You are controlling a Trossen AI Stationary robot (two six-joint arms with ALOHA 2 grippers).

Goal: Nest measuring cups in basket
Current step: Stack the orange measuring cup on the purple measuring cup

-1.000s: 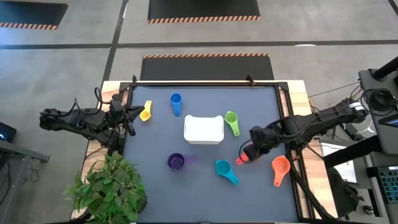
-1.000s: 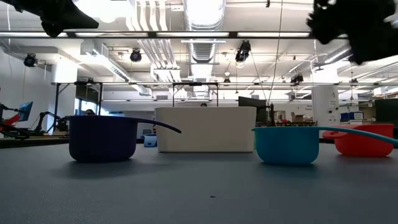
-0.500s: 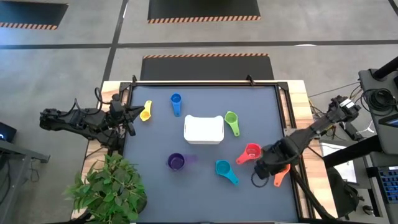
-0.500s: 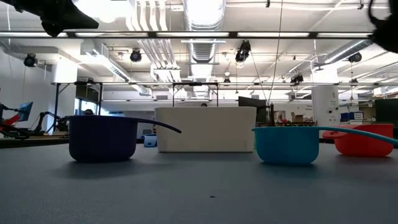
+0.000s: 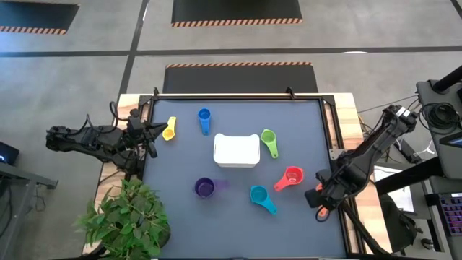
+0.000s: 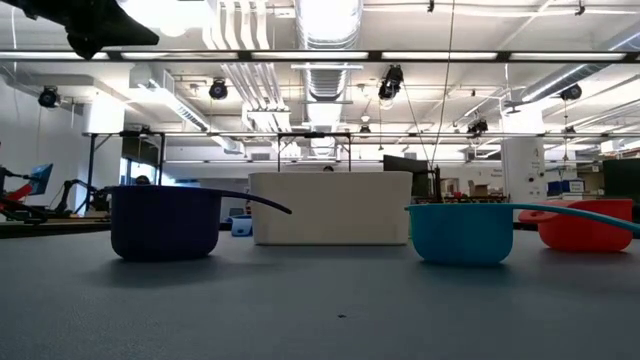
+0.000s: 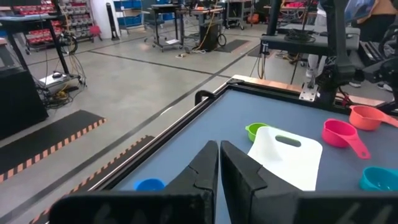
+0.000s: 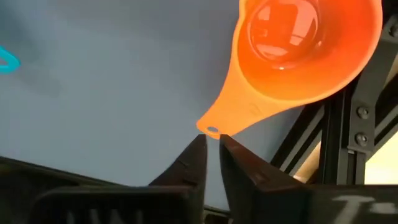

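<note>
The white basket [image 5: 236,150] stands mid-table. Around it the measuring cups sit upright on their bottoms: yellow [image 5: 169,130], blue [image 5: 204,119], green [image 5: 268,139], purple [image 5: 205,188], teal [image 5: 260,196] and red [image 5: 291,177]. The orange cup [image 8: 305,43] lies by the table's right edge, mouth up. My right gripper [image 5: 318,204] hangs over it and covers most of it in the high view. Its fingertips [image 8: 212,146] stand a narrow gap apart, just short of the handle's free end [image 8: 211,128]. My left gripper [image 7: 219,144] waits shut at the table's left edge.
A black rail [image 8: 339,134] borders the table right beside the orange cup. A potted plant [image 5: 126,220] stands at the near left corner. In the low view the purple cup [image 6: 165,222], basket [image 6: 330,208], teal cup [image 6: 462,232] and red cup [image 6: 585,225] stand in a row.
My right gripper has swung from above the red cup toward the table's near right corner, sinking a little and rolling about its own axis. It now hangs over the orange cup. The red cup, uncovered, stands where it was.
</note>
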